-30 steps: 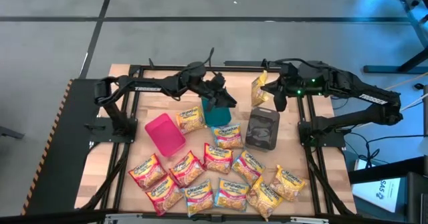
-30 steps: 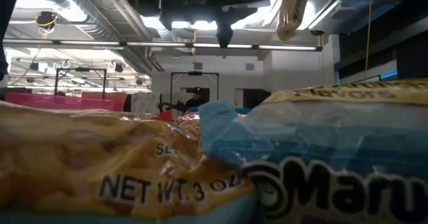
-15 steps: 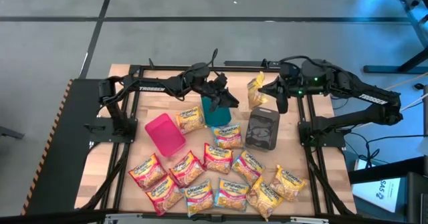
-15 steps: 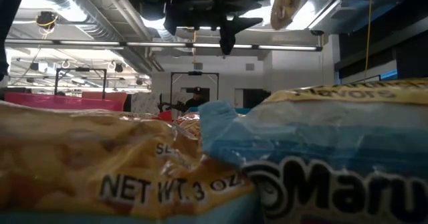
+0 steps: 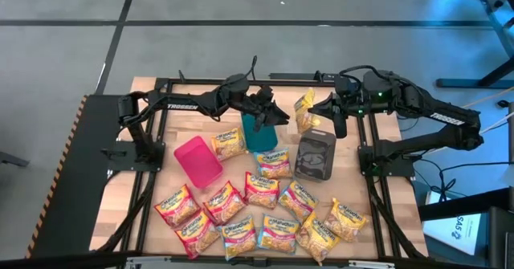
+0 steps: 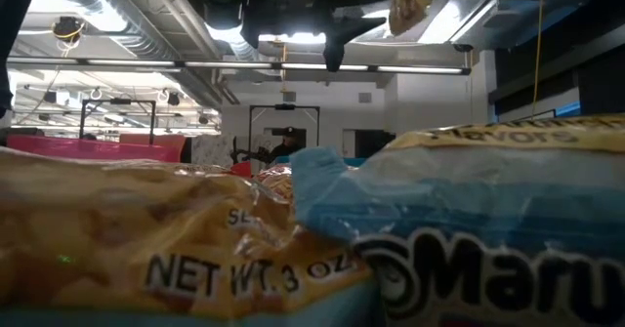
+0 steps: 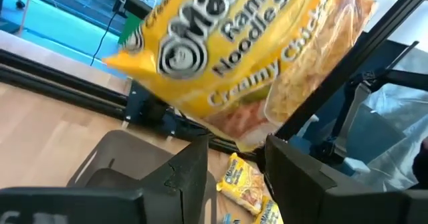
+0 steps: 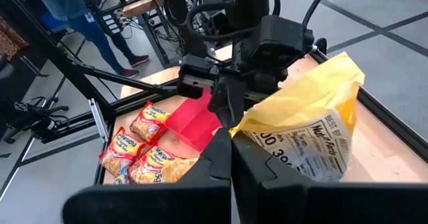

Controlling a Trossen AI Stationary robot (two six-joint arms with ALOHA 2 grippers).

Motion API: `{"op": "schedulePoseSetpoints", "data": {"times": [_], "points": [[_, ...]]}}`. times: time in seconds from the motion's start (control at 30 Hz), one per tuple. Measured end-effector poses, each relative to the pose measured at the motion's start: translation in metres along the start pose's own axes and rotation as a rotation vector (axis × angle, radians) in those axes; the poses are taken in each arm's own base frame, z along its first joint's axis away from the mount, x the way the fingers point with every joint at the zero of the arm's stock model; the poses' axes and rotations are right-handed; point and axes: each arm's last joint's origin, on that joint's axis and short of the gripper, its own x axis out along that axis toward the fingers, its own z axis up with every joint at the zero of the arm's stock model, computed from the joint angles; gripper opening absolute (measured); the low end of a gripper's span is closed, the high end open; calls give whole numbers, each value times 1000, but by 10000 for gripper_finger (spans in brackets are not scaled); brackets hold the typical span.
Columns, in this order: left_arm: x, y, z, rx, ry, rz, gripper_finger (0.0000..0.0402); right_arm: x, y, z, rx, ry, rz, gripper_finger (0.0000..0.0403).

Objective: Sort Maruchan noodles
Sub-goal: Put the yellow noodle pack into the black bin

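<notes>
On the worktop [image 5: 152,177] a pink bin [image 5: 197,160], a teal bin [image 5: 259,134] and a grey bin [image 5: 315,154] stand in a row behind the loose Maruchan noodles [image 5: 261,213]. The left gripper [image 5: 269,112] hangs above the teal bin, jaws released and empty. The right gripper [image 5: 317,108], jaws clenched on a yellow packet [image 5: 305,108], holds it in the air behind the grey bin, just beside the left jaws.

One yellow packet [image 5: 305,108] hangs upright in the air above the table's far edge. A dozen-odd red, yellow and blue packets [image 5: 265,209] lie flat, clustered along the table's near edge.
</notes>
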Motion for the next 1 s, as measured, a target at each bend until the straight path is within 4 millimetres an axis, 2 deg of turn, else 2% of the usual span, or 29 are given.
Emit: {"op": "schedulePoseSetpoints", "data": {"times": [0.43, 0.63, 0.8, 1.0], "points": [[7, 5, -6, -27, -15, -32, 145, 3, 3, 5, -11, -30, 67, 0], [8, 2, -2, -24, -55, -65, 145, 3, 3, 4, -10, -27, 67, 0], [9, -4, 11, 4, -85, -97, 145, 3, 4, 5, -12, -27, 91, 0], [10, -5, 12, 45, -77, -109, 144, 3, 4, 5, -12, -26, 92, 0]]}}
